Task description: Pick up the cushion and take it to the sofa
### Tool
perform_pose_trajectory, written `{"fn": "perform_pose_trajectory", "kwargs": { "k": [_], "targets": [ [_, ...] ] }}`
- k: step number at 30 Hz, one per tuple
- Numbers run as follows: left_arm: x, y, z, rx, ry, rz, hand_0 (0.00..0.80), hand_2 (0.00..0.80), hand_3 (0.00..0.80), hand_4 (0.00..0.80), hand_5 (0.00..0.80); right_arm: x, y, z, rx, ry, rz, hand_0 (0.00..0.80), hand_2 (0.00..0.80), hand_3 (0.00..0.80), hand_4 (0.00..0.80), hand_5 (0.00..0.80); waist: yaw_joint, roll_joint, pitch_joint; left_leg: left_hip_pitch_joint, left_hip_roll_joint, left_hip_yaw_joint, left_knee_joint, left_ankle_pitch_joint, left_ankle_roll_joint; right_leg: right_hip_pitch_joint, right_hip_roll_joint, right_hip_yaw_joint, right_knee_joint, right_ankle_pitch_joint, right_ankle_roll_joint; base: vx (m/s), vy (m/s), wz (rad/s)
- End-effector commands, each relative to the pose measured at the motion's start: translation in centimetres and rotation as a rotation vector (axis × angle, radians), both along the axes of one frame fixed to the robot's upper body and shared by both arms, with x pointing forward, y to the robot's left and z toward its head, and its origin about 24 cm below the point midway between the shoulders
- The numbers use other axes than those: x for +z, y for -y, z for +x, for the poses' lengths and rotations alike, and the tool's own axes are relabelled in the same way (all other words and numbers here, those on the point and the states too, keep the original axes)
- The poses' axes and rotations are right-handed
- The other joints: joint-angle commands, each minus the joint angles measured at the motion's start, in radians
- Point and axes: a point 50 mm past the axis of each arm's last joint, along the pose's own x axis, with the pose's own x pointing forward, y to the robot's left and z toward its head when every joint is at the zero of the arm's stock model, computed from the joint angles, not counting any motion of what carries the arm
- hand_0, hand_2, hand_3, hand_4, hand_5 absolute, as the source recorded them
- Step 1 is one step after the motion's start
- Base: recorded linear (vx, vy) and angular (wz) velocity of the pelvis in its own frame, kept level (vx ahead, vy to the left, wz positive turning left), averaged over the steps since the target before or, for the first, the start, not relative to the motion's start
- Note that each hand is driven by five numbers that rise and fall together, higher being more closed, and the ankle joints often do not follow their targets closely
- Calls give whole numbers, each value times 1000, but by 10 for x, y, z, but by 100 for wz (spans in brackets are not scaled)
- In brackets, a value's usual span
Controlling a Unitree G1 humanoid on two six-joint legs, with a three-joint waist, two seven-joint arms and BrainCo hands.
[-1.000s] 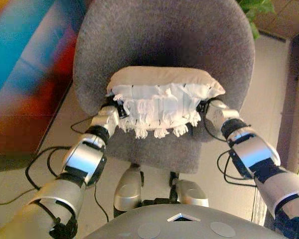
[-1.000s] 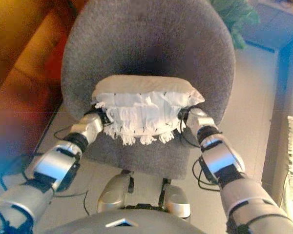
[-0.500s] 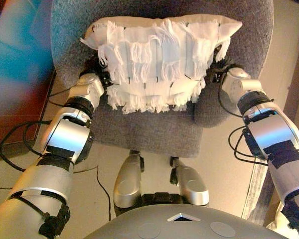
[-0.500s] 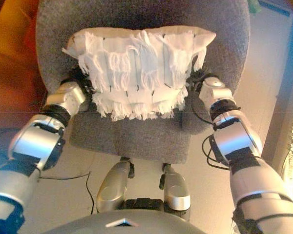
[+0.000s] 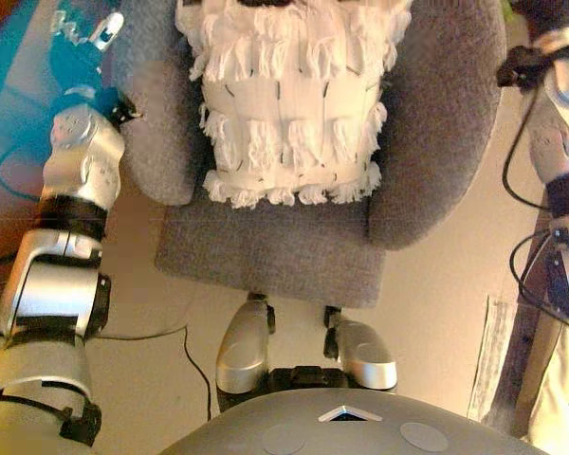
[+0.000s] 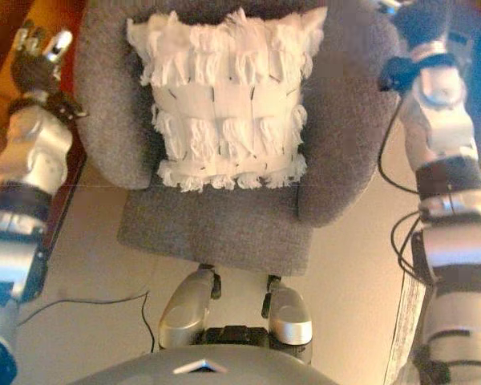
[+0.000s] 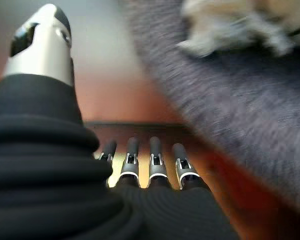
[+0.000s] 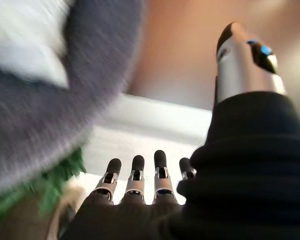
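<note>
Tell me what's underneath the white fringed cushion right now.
The cushion lies on the grey armchair, leaning against its backrest. Neither hand touches it: the left hand and right hand are open, outside the armrests. The seat beneath is covered.

A grey upholstered armchair (image 6: 224, 216) stands on a pale floor (image 6: 104, 265); green plant leaves (image 8: 50, 192) show beside it.

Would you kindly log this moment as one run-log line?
cushion: leaning in grey chair, unheld | left hand: open, outside chair | right hand: open, outside chair
</note>
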Motion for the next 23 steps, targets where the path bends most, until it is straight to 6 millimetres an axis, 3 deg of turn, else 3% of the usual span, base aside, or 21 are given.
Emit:
{"fn": "perform_pose_trajectory", "kwargs": {
  "k": [1, 4, 10, 14, 17, 19, 23],
  "targets": [
    [-26, -17, -21, 103, -20, 62, 0, 0, 0, 0, 0, -20, 23, -29, -125, 42, -59, 0, 0, 0, 0, 0, 16, -16, -154, 147, -26, 55, 17, -230, -17, -81, -44, -9, 51, -24, 7, 68, -20, -3],
    [-53, -26, -40, 140, -87, 54, 0, 0, 0, 0, 0, -49, 30, -44, -181, -24, -62, 0, 0, 0, 0, 0, 14, -17, -192, 180, -25, 57, 10, -236, -13, -46, -41, -15, 44, -29, 8, 77, -31, -5],
    [-149, -23, -113, 117, -375, 60, 0, 0, 0, 0, 0, -158, 39, -106, -242, -337, -27, 0, 0, 0, 0, 0, 0, -19, -260, 244, -27, 60, 1, -246, 4, 24, -25, -6, 30, -34, 6, 53, -45, -2],
    [-202, -24, -165, 157, -589, -37, 0, 0, 0, 0, 0, -222, 36, -149, -260, -538, 92, 0, 0, 0, 0, 0, -16, -19, -278, 273, -26, 73, 1, -255, 7, 56, -14, 5, 19, -35, 5, -13, -45, -1],
    [-241, -13, -201, 149, -766, -127, 0, 0, 0, 0, 0, -268, 23, -183, -312, -678, 143, 0, 0, 0, 0, 0, -24, -22, -286, 286, -27, 77, 1, -258, 8, 71, -8, 10, 13, -38, 1, -42, -68, -5],
    [-259, 1, -214, 128, -857, -163, 0, 0, 0, 0, 0, -289, 17, -194, -315, -788, 159, 0, 0, 0, 0, 0, -25, -24, -289, 292, -28, 79, 1, -260, 10, 80, -5, 13, 7, -36, -1, -42, -65, -5],
    [-295, 34, -242, 129, -1038, -225, 0, 0, 0, 0, 0, -333, -15, -213, -252, -1003, 168, 0, 0, 0, 0, 0, -24, -31, -294, 301, -29, 80, 1, -264, 13, 91, 0, 17, 2, -37, -6, -36, -60, -2]
  ]
}}
